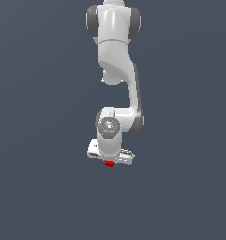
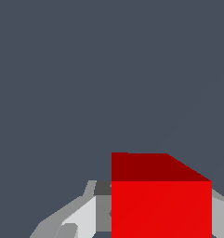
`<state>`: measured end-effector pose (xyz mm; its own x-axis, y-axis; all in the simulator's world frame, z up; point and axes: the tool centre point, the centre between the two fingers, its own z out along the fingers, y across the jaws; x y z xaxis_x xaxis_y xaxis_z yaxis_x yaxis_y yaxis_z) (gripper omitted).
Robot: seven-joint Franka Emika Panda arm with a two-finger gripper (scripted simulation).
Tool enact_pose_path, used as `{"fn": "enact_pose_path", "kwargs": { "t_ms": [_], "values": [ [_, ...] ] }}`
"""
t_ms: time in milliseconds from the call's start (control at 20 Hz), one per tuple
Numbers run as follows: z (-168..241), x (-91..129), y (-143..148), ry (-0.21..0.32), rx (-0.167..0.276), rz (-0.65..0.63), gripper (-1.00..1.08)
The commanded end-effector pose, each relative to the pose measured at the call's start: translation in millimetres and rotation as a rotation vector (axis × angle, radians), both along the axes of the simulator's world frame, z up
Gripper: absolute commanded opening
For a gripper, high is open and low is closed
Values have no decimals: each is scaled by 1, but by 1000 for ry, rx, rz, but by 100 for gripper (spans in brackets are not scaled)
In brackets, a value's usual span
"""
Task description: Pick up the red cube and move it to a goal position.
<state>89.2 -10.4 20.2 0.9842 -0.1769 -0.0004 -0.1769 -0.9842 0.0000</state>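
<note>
The red cube [image 1: 109, 163] shows as a small bright red patch just under the white gripper [image 1: 110, 161] in the exterior view. In the wrist view the red cube [image 2: 161, 204] fills the space between the two grey-white fingers [image 2: 83, 216], which press against its sides. The gripper is shut on the cube. The fingertips themselves are hidden behind the hand in the exterior view. Whether the cube rests on the surface or hangs above it cannot be told.
The white arm [image 1: 115, 51] reaches down from the top of the exterior view. A plain dark grey surface [image 1: 39, 187] fills the background all around, with no other objects in view.
</note>
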Motion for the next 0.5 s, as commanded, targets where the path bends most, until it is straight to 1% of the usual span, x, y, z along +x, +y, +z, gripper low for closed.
{"fn": "enact_pose_path", "kwargs": {
  "t_ms": [0, 250, 450],
  "values": [
    [0, 0, 0, 0, 0, 0, -100],
    [5, 0, 1, 0, 0, 0, -100],
    [19, -1, 4, 0, 0, 0, -100]
  ]
}}
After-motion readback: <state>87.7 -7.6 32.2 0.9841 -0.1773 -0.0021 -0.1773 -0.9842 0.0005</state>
